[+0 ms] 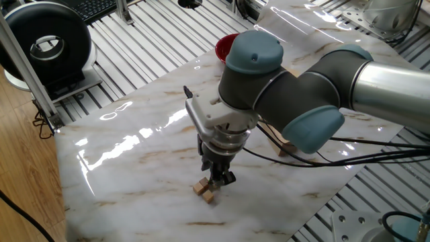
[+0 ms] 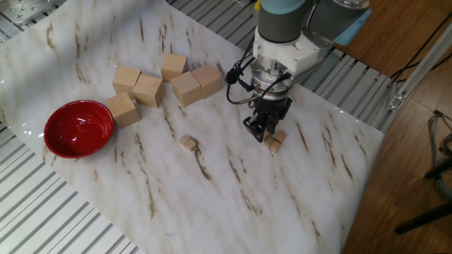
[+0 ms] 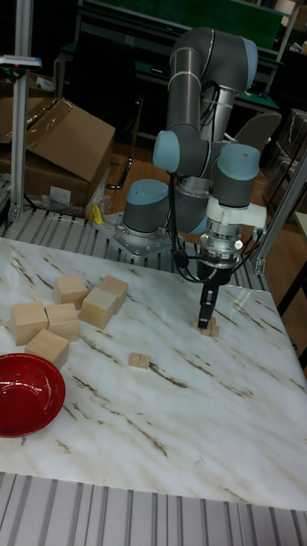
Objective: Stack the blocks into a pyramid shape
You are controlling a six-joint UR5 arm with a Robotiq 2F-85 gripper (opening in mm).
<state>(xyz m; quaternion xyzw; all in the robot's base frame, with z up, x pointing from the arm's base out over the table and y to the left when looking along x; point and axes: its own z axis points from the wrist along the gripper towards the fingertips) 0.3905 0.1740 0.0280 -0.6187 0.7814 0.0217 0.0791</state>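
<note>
**Gripper low over a small cluster of cubes**

One fixed view: the gripper (image 1: pixel 220 179) points straight down at the marble bench (image 1: pixel 121 168), its dark fingers (image 1: pixel 215 176) close together. Whether they pinch a cube or simply stand closed cannot be told, since the tips are dark and merge with the cluster. Three tiny tan cubes (image 1: pixel 205 191) lie clustered on the bench, touching, two of them running diagonally from upper left to lower right. They sit just below and in front of the fingertips. The red bowl (image 1: pixel 227 46) is mostly hidden behind the arm.

The other fixed view: the gripper (image 2: pixel 262 130) stands over the cluster of cubes (image 2: pixel 274 141), which peeks out on its right side. How many cubes are in the cluster, and whether any rests on another, is hard to make out because the fingers cover part of it. Two small cubes lie touching on the bench well to the left, apart from the gripper. Six large wooden blocks (image 2: pixel 161 86) sit grouped farther back, with the red bowl beside them.

Tall fixed view: the fingers (image 3: pixel 205 311) hang vertical and narrow. The cluster (image 3: pixel 211 328) is a small tan patch touching the bench right at the tips, partly hidden. The pair of small cubes lies to the left, nearer the large blocks.
</note>
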